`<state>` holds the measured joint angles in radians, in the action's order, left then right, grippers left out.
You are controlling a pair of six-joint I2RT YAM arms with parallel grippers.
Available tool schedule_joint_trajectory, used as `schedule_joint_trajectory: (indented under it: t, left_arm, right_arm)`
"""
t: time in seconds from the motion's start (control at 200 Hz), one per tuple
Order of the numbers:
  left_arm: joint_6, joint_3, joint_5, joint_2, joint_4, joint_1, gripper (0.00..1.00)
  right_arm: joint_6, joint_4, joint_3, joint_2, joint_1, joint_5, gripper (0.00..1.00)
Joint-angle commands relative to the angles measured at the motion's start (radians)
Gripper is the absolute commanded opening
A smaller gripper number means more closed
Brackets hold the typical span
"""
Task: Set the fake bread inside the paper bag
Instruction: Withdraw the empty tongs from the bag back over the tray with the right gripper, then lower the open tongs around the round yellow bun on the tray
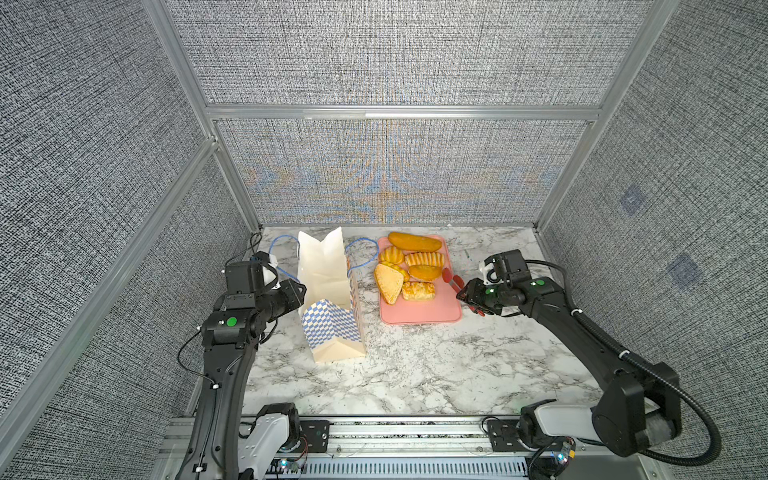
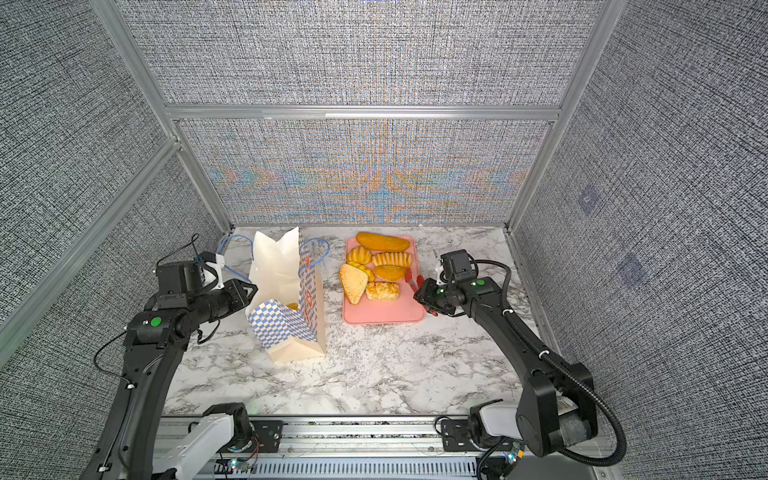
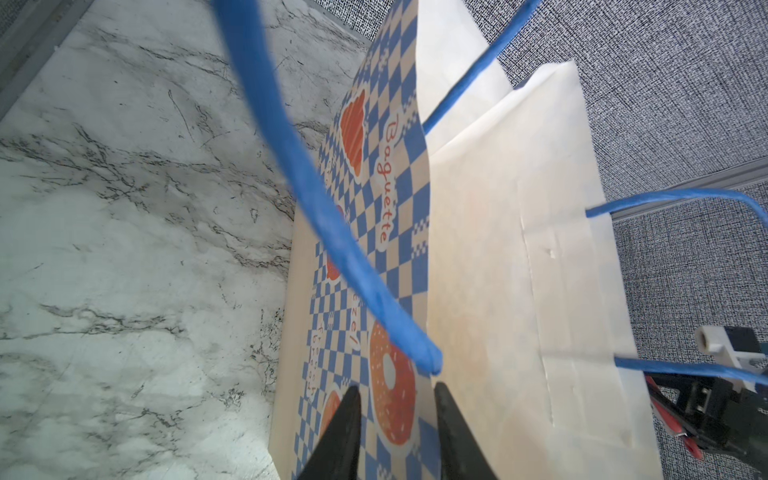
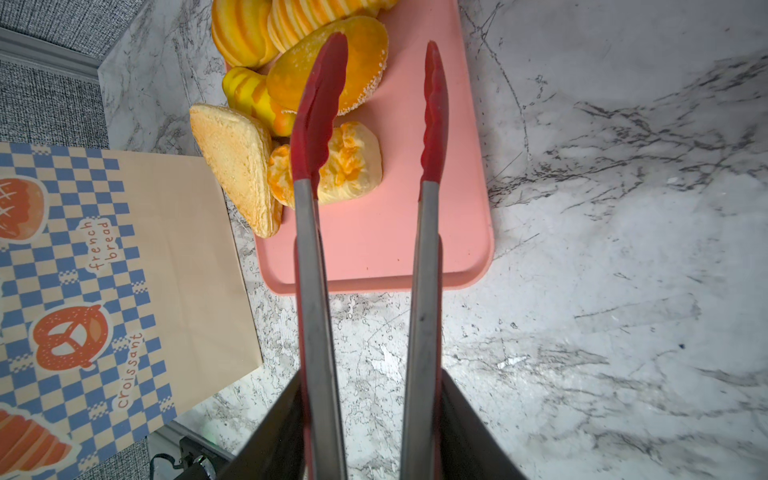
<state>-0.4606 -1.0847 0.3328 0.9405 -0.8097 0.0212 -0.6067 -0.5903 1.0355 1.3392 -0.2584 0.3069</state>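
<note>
In both top views the bag [image 1: 328,332] stands upright and open-mouthed on the desk [image 1: 415,374], left of centre. Its cords [image 1: 282,245] loop out to either side. In a top view a small orange patch [image 2: 293,306] shows low inside it, too little to name.

Just right of the bag, apart from it, the tray [image 1: 419,316] lies flat and holds the bread [image 1: 424,272] in about its upper three quarters:
- a loaf [image 1: 414,242] along the top edge
- two ridged rolls [image 1: 391,254] below it, with a small striped piece beside them
- an oval bun in the middle
- a sandwich [image 1: 389,283] on the left, overhanging the tray's edge
- a braided piece [image 1: 418,291] touching the sandwich

About the bottom quarter of the tray is bare.

The left pincer [image 3: 397,388] is at the bag's left wall. Its jaws stand apart astride the rim and are not pinching the paper.

The right pincer [image 4: 371,374], at the tray's right edge, is clamped on the tongs [image 4: 309,249]. Their red tips are spread and hold nothing. In the right wrist view one tip is over the bun and braided piece, the other over bare tray. I cannot tell whether they touch.
</note>
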Motion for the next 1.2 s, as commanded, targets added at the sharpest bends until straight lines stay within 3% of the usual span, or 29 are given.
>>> schedule_joint_trajectory:
  t: [0.0, 0.42, 1.195]
  left_arm:
    - [0.004, 0.003, 0.006, 0.0, 0.012, 0.0, 0.31]
    - [0.005, 0.006, 0.005, -0.003, 0.007, 0.0, 0.31]
    - [0.007, -0.003, 0.008, 0.012, 0.006, 0.0, 0.31]
  right_arm:
    - [-0.03, 0.097, -0.016, 0.015, 0.017, 0.063, 0.48]
    - [-0.085, 0.227, -0.033, 0.098, 0.033, 0.155, 0.5]
    - [-0.12, 0.319, -0.008, 0.197, 0.032, 0.195, 0.5]
